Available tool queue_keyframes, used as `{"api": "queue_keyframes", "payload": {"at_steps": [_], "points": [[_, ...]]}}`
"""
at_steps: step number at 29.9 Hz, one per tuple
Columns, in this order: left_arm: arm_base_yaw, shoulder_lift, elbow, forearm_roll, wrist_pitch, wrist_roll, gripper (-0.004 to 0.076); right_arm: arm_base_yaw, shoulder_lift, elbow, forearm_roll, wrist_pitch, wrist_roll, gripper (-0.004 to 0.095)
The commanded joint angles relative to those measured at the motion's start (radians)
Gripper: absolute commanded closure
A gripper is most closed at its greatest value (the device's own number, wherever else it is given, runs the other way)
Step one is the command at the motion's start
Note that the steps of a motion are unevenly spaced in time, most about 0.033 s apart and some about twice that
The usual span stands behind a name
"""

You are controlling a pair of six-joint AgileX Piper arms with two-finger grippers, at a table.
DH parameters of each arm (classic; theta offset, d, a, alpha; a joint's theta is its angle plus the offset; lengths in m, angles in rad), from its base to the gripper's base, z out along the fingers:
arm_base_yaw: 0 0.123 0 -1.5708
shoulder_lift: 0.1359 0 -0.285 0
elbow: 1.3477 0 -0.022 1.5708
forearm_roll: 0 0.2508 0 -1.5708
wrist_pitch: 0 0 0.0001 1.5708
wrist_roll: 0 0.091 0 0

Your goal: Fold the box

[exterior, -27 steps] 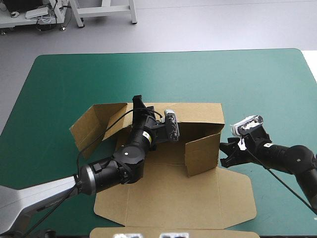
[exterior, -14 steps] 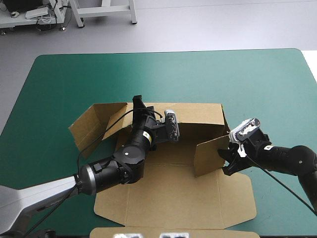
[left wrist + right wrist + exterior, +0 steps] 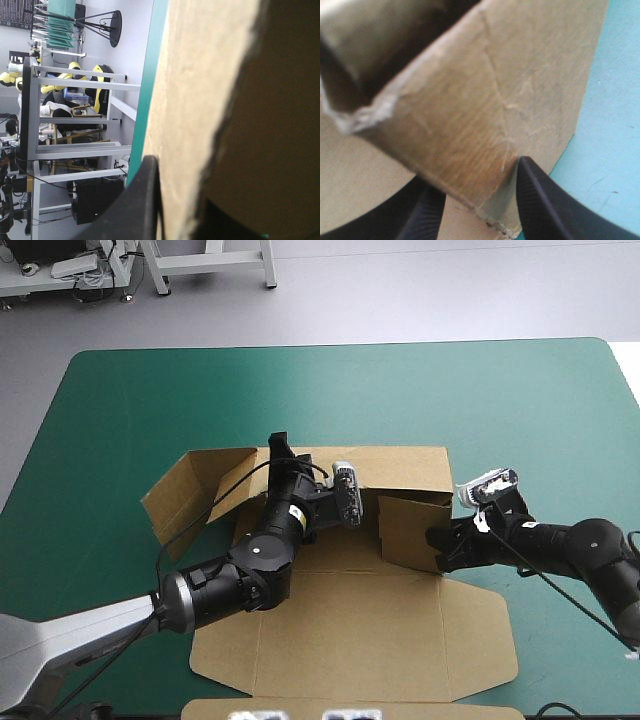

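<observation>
Free across the table in the frame's upper half. Blocked at centre by raised walls of the box and by the left pincer clamped on them and right pincer open around one.

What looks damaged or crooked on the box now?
On the box, the right flap, between the right gripper's open fingers, is wrinkled, and its cut edge looks frayed. The left flap leans outward, not upright.

1 table w/ teal-green cover. 1 brown box; 3 of its panels stand raised: 1 left, 1 far side, 1 right. 2 arms, so 2 grippers: left gripper, right gripper. 2 black fingers ea., 4 total. 1 more strip of brown board at table's near edge.
</observation>
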Motion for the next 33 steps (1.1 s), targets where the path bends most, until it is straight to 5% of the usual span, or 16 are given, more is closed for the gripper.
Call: {"api": "queue_keyframes", "payload": {"at_steps": [1, 5, 11, 21, 25, 30, 33], "points": [[-0.01, -0.021, -0.016, -0.03, -0.033, -0.015, 0.0733, 0.002, 0.025, -0.032, 0.077, -0.096, -0.011, 0.0501], [-0.01, -0.021, -0.016, -0.03, -0.037, -0.015, 0.0733, 0.002, 0.046, -0.032, 0.127, -0.152, -0.011, 0.0564], [-0.01, -0.021, -0.016, -0.03, -0.044, -0.015, 0.0733, 0.002, 0.049, -0.032, 0.125, -0.183, -0.036, 0.092], [-0.01, -0.021, -0.016, -0.03, -0.044, -0.015, 0.072, 0.004, 0.049, -0.032, 0.117, -0.149, -0.06, 0.0915], [-0.01, -0.021, -0.016, -0.026, -0.044, -0.015, 0.0598, 0.004, 0.049, -0.032, 0.107, -0.149, -0.06, 0.0915], [-0.01, -0.021, -0.016, -0.026, -0.057, -0.038, 0.0341, 0.004, 0.049, -0.032, 0.103, -0.149, -0.06, 0.0915], [-0.01, -0.021, -0.016, -0.017, -0.065, -0.071, 0.0321, 0.004, 0.049, -0.032, 0.103, -0.141, -0.06, 0.0917]]}}
